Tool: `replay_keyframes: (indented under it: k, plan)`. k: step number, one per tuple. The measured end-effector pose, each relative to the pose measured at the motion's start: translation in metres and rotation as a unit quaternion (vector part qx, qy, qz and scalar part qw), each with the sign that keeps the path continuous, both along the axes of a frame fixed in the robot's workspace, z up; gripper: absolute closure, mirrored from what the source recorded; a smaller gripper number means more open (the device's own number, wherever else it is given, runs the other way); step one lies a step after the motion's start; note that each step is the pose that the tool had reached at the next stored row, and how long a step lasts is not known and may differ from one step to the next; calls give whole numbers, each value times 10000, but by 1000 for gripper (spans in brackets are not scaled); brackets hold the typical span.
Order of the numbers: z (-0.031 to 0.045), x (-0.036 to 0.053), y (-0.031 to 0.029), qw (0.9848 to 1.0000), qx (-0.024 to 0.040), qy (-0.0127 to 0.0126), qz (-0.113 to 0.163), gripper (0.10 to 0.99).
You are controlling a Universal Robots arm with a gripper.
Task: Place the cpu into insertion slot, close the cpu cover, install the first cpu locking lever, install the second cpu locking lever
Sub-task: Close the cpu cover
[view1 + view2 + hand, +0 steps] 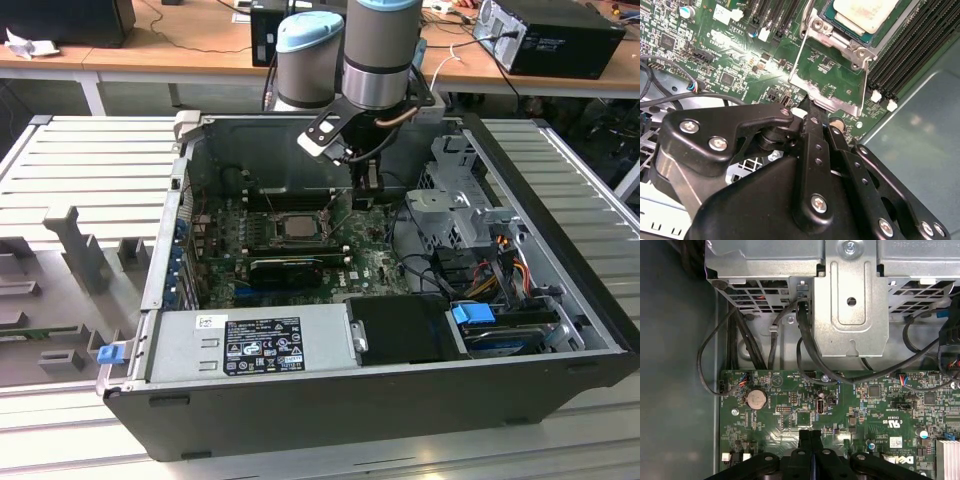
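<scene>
Where the arm hangs inside the computer case (380,405), pincer (811,107): narrow, the fingers (804,441) pressed together with no gap seen.
contact: the fingertips are met by the free edge of the cpu cover (840,104); whether that edge is pinched cannot be told.
cpu cover: swung open and tilted up off the socket, green board seen through its window.
cpu (865,12): seated flat in the insertion slot (276,230), pale face up, uncovered.
motherboard (790,410): laid in the case around the slot.
tabletop (90,170): ribbed grey; the case is carried on it.
</scene>
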State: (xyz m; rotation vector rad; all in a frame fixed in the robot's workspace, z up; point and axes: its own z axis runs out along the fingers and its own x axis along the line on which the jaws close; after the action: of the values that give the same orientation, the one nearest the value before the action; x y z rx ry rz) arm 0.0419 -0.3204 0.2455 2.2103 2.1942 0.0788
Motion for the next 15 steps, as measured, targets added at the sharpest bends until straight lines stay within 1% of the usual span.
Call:
replay_keyframes:
  k: [15]
  plan:
    - [0,-40,0,10000,0,0,-1,980]
